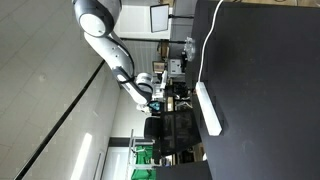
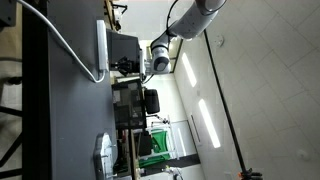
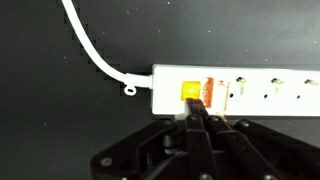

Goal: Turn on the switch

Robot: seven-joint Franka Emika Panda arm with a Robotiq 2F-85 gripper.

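Note:
In the wrist view a long white power strip lies on a black table top, with its white cord leaving its left end. The switch at that end is a small square that glows yellow-orange. My gripper is shut and holds nothing. Its paired fingertips touch the strip at the switch's lower right edge. Both exterior views show the strip with my gripper at its end; the switch is too small to make out there.
The black table carries the strip. A second white object lies further along the table. Dark equipment and a white frame with green cloth stand beyond the table edge, behind my arm.

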